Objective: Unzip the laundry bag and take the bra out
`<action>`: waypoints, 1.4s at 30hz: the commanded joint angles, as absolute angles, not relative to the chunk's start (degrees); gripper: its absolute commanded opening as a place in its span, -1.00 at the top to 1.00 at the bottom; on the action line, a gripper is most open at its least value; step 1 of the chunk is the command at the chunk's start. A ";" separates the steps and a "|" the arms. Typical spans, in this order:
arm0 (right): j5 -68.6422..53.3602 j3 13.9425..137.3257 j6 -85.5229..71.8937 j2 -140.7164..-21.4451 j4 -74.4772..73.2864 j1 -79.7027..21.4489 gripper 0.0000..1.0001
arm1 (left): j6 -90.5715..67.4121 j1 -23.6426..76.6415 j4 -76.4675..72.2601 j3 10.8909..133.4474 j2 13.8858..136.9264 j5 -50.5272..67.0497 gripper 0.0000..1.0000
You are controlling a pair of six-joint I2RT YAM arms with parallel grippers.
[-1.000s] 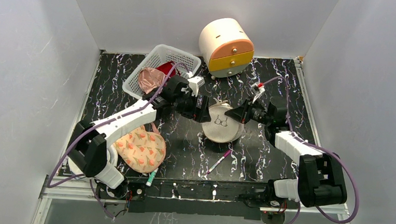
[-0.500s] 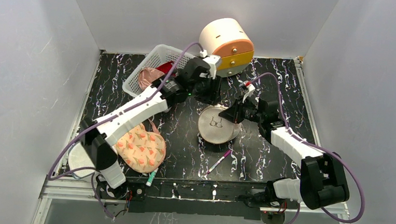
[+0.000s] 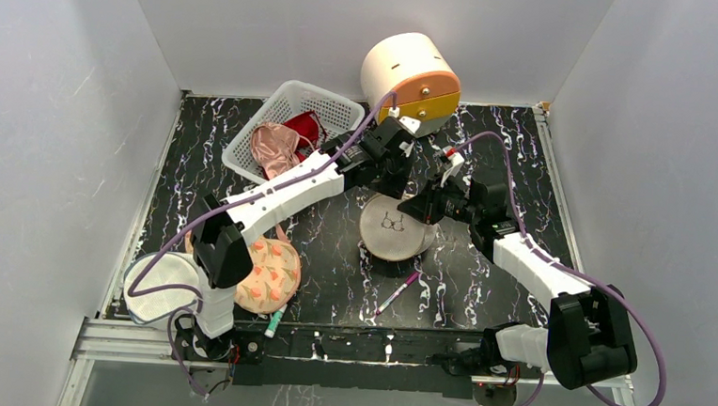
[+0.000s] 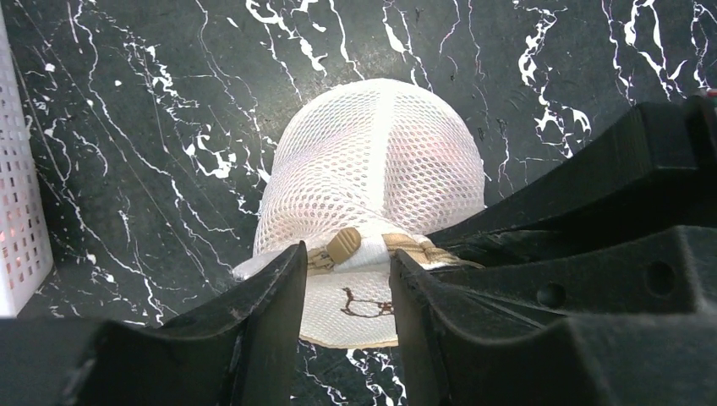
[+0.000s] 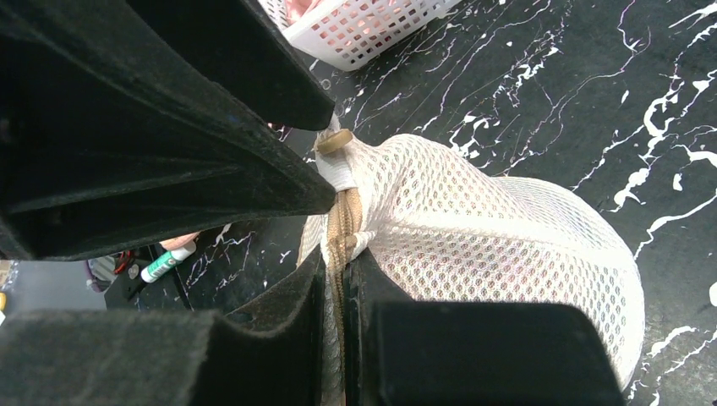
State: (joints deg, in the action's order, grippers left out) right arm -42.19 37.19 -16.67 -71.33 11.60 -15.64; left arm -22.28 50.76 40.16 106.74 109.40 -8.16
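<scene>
Nearest me, my right gripper (image 5: 338, 292) is clamped on the beige zip band (image 5: 342, 224) at the rim of the laundry bag (image 5: 499, 245), with no gap between its fingers. The bag sits mid-table on the black marbled table (image 3: 482, 286). Its flat face with the bra outline tilts up toward the overhead camera, and the rounded mesh body lies behind that face.

Just past that pinch, on the same band, the zip pull (image 4: 344, 245) stands proud of the rim.

Beyond it, my left gripper (image 4: 347, 260) comes in from the far side. Its fingers are set narrow and straddle the pull, with a sliver of space on either side, so it holds nothing yet.

The left arm is therefore the one on the pull, and the right only anchors the bag. The zip runs around the rim, so I judge the draw should follow that curve away from the right fingers, not lift straight off.
</scene>
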 commanded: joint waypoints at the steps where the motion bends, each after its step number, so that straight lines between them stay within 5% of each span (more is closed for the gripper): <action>1: -42.54 39.38 -16.65 -69.71 14.50 -15.97 1.00 | -20.98 52.40 42.49 110.25 108.87 -12.75 0.24; 8: -42.54 39.29 -17.04 -69.72 15.02 -16.01 1.00 | -20.59 52.84 42.84 110.63 109.77 -14.84 0.45; 27: -42.71 39.29 -17.55 -69.61 15.64 -16.32 1.00 | -19.63 53.54 43.27 111.84 111.75 -18.54 0.63; 42: -42.29 39.29 -17.54 -69.01 15.48 -16.52 1.00 | -19.60 53.61 43.33 112.60 113.22 -16.60 0.55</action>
